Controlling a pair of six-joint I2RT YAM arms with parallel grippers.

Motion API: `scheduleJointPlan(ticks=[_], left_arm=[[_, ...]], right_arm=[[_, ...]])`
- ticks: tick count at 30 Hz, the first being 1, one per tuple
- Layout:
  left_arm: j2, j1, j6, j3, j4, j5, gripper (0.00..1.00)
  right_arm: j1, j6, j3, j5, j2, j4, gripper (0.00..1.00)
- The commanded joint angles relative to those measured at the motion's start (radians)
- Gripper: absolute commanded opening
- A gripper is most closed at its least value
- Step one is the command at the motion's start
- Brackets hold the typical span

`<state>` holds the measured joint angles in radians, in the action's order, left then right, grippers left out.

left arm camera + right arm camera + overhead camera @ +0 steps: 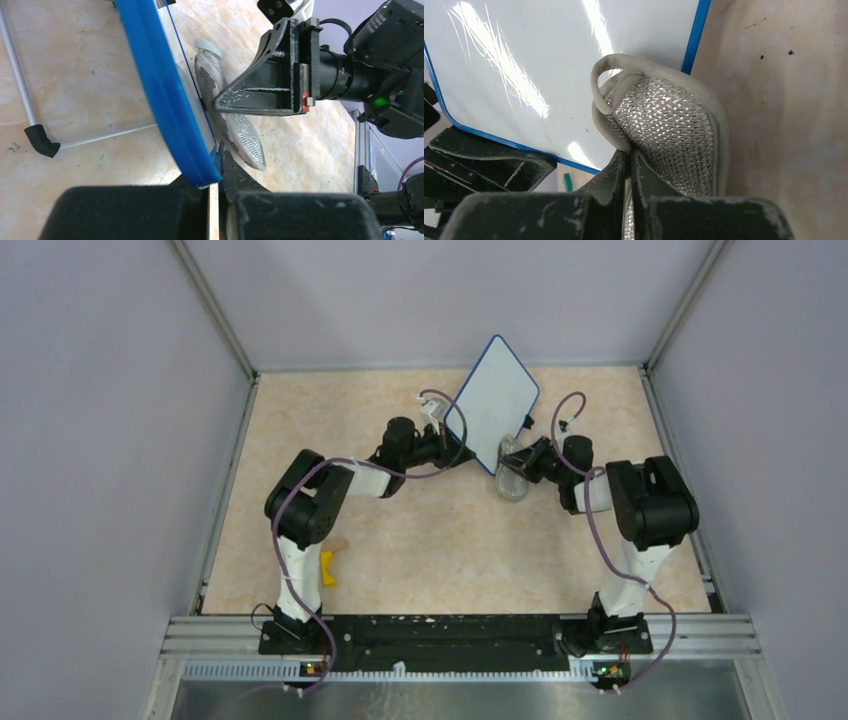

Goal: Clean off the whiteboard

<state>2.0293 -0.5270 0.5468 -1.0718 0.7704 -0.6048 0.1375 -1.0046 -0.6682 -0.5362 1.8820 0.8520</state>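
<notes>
A white whiteboard (497, 400) with a blue frame stands tilted up near the table's far middle. My left gripper (452, 445) is shut on its lower left edge; in the left wrist view the blue frame (162, 95) runs into my jaws (218, 172). My right gripper (528, 462) is shut on a silver mesh cloth pad (511, 472) with a grey hem. In the right wrist view the pad (669, 135) lies against the board's lower right corner, and the board face (549, 60) shows only glare and tiny specks.
A yellow object (328, 567) lies by the left arm's base. The board's folding metal stand (42, 135) rests on the table behind it. Enclosure walls and rails ring the beige table (440, 560).
</notes>
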Motion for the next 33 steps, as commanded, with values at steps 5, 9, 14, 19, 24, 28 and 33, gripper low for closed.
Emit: scheduleJointPlan(ticks=[5,9,14,19,24,28,33], left_arm=[[0.001,-0.014,-0.011,0.009,-0.142,-0.029,0.0],[-0.007,-0.009,-0.004,0.002,-0.15,-0.036,0.1],[-0.015,-0.006,0.015,0.0,-0.124,-0.056,0.29],[-0.044,-0.006,0.023,0.019,-0.098,-0.068,0.45],[-0.11,-0.007,0.007,0.074,-0.099,-0.057,0.5],[-0.189,-0.007,-0.008,0.148,-0.098,-0.04,0.51],[-0.276,-0.001,-0.02,0.227,-0.1,-0.025,0.52]], right_arm=[[0.038,0.259,-0.094,0.122,-0.337,-0.427,0.0],[0.042,0.425,-0.142,0.228,-0.506,-0.674,0.0],[0.042,0.513,-0.08,0.325,-0.659,-0.818,0.0],[0.045,0.511,0.013,0.299,-0.723,-0.834,0.0],[0.048,0.525,0.061,0.302,-0.739,-0.85,0.0],[0.049,0.54,0.085,0.312,-0.747,-0.873,0.0],[0.067,0.539,0.093,0.311,-0.732,-0.881,0.0]])
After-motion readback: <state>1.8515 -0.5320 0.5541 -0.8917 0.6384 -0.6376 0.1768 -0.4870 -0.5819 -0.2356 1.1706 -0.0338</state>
